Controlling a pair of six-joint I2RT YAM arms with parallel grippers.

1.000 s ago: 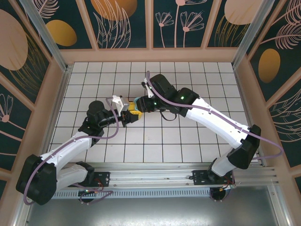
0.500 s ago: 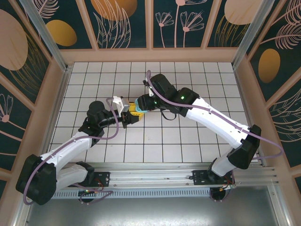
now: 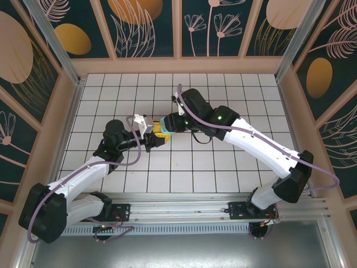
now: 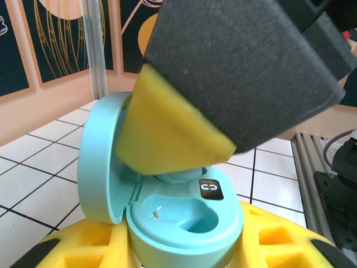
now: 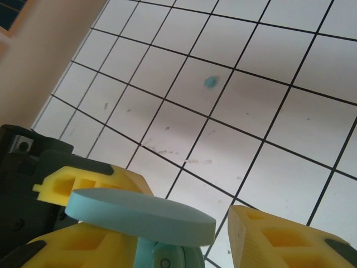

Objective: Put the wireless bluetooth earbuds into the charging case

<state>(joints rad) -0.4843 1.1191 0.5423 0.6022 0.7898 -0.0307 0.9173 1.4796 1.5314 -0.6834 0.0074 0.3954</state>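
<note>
Now | left gripper [image 3: 158,138] holds case [image 4: 184,226] | right gripper [image 3: 163,125] over rim [image 4: 228,222] | earbud [image 5: 210,82] apart

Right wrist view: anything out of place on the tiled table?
Yes. A tiny light-blue bit lies alone on the white tiles, well apart from the open charging case. It is likely a stray earbud, though it is too small to tell for sure.

- We take this for a robot test booth: two arms [image 3: 262,145] bolted to a metal rail [image 3: 184,209] at the frame's bottom.
- We see a gridded tabletop [image 3: 234,167] walled by leaf-printed panels [image 3: 145,28].
</note>
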